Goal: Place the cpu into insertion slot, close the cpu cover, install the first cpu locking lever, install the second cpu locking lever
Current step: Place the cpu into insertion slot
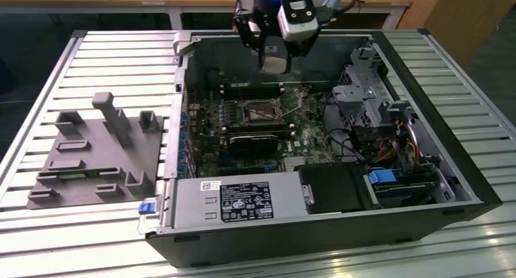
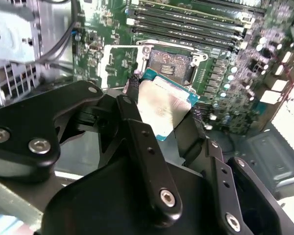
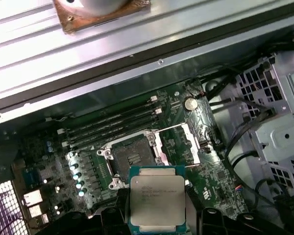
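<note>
Print on the cpu and power-supply label is unreadable.

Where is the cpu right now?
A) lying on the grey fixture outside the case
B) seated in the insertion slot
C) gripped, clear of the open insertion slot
C: the gripper holds the cpu clear of the bare insertion slot, and the cpu cover is swung open.

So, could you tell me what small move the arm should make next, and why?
Probably ease the cpu down towards the slot, keeping it level. The jaws hold it above the board, apart from the slot, which sits empty with its cover swung open beside it.
</note>
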`<control>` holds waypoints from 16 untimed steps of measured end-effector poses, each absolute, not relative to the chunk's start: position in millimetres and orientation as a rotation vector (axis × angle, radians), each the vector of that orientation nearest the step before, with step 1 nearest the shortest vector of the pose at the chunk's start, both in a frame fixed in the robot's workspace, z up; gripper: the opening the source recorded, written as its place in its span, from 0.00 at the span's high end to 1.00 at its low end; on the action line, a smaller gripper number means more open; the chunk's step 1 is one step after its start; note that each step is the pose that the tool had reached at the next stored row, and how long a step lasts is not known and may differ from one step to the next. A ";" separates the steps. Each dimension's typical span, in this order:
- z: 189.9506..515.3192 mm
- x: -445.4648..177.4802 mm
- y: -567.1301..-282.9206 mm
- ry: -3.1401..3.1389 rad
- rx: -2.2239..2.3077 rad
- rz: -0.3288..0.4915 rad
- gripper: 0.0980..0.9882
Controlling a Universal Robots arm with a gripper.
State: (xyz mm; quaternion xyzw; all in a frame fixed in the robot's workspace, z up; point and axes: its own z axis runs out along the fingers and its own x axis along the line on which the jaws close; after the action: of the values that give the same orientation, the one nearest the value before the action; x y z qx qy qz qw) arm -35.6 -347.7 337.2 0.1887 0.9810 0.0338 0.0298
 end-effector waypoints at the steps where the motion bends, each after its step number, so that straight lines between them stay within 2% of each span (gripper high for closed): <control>1: 336.3 -35.6 -347.8 3.019 0.609 0.103 0.50; 16: 326.8 -35.6 -347.7 2.900 1.011 0.090 0.50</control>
State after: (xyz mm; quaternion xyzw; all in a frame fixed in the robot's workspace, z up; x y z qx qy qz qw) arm -35.6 -347.7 326.8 0.3287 0.9434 0.0292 0.0344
